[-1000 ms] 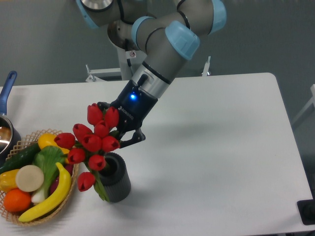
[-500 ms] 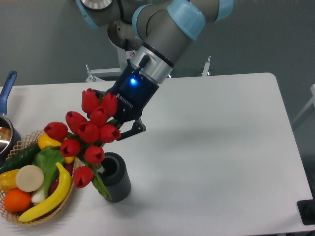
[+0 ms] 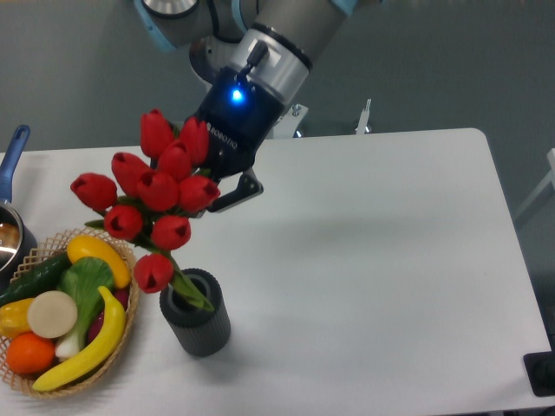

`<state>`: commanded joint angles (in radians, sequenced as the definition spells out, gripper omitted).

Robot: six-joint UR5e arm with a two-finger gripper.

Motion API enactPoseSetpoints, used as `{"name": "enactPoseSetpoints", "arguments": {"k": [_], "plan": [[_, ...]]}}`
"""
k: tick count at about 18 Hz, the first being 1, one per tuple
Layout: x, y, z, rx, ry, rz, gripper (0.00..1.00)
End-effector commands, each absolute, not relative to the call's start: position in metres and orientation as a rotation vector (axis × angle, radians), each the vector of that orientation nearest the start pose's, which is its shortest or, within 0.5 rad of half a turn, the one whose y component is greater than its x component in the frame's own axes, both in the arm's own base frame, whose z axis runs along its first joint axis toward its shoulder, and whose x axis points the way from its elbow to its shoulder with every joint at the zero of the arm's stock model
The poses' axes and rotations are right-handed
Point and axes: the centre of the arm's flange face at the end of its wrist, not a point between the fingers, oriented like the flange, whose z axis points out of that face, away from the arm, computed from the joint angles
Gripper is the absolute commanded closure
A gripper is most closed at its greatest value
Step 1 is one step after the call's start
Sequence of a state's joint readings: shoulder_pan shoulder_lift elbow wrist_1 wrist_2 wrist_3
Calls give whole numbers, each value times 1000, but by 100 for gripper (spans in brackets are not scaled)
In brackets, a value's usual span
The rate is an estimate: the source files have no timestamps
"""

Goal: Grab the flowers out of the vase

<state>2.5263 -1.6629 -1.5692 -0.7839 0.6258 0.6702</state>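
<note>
The flowers (image 3: 156,199), a bunch of bright red tulip buds on green stems and leaves, hang tilted above the vase (image 3: 196,323). Their lowest leaf tip still reaches the vase's mouth. The vase is a dark grey ribbed pot standing upright near the table's front left. My gripper (image 3: 211,192) is shut on the bunch from the right, just behind the buds. One black finger (image 3: 236,192) shows beside them; the other is hidden by the flowers.
A wicker basket (image 3: 35,377) with a banana, cucumber, orange and other produce sits at the front left, close to the vase. A pot with a blue handle (image 3: 10,160) stands at the far left edge.
The gripper has risen with the flowers, drawing the stems up out of the vase. The bunch now sits higher and the vase's mouth is nearly uncovered. The vase has stayed put.
</note>
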Motion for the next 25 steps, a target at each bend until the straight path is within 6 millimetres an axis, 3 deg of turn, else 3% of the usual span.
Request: {"name": "enactPoseSetpoints", "arguments": {"k": [3, 7, 10, 17, 25], "plan": [[-349, 464, 564, -2042, 66, -108, 82], [-365, 446, 552, -2050, 90, -54, 82], [-378, 420, 550, -2048, 82, 2, 82], [-399, 399, 551, -2048, 50, 50, 82], [-405, 388, 546, -2052, 37, 65, 82]]}}
